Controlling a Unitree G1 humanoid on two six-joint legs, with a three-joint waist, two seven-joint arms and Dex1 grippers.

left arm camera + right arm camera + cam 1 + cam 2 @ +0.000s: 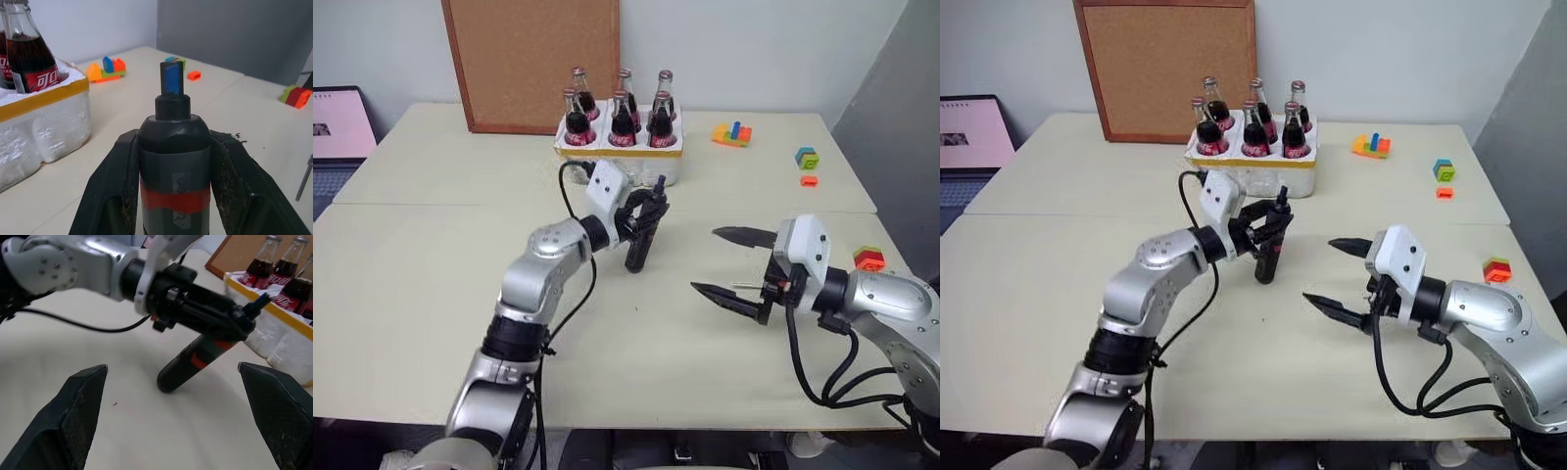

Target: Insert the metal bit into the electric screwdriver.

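Screwdriver (641, 238) clamped in left tool (651, 211).

On the counter (431, 294), the bottle crate (622, 157) sits far centre, before a corkboard (533, 59). The electric screwdriver (641, 240) stands in front of the crate, toy blocks (731, 134) far right.
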